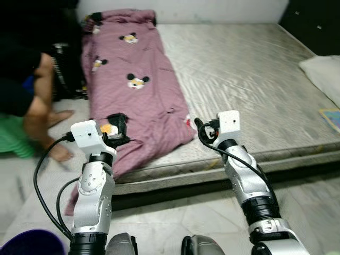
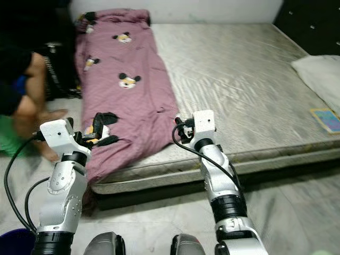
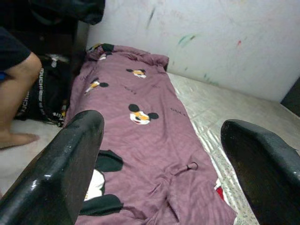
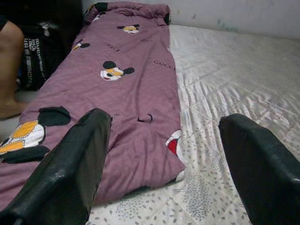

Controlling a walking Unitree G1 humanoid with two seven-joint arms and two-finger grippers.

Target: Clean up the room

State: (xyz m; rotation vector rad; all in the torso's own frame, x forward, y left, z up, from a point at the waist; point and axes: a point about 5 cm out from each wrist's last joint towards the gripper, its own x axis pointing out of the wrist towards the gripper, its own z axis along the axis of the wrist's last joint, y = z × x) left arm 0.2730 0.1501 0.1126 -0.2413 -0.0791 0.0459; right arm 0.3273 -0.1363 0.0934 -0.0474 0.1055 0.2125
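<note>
We stand at the foot of a low bed (image 1: 249, 69), a bare grey mattress on a dark base. The task's thing, a mauve blanket (image 1: 133, 90) printed with cartoon mice, lies lengthwise along the bed's left side, running from the wall end to the near edge, where its corner droops over the mattress side toward the floor.

Left end effector (image 3: 164, 154): held over the blanket's near end, fingers (image 3: 70, 159) spread wide, nothing between them, not touching the cloth.

Right end effector (image 4: 164, 154): held over the near edge of the mattress just beside the blanket's right border, fingers (image 4: 70, 164) likewise spread wide and empty.

A person's bare leg (image 1: 45, 101) and foot rest on the floor left of the bed, beside a dark bag (image 3: 44, 91). A white pillow (image 1: 324, 71) sits at the bed's far right edge, with a small colourful book (image 1: 332, 118) just nearer than it. A dark blue rim (image 1: 32, 241) shows at our lower left.
</note>
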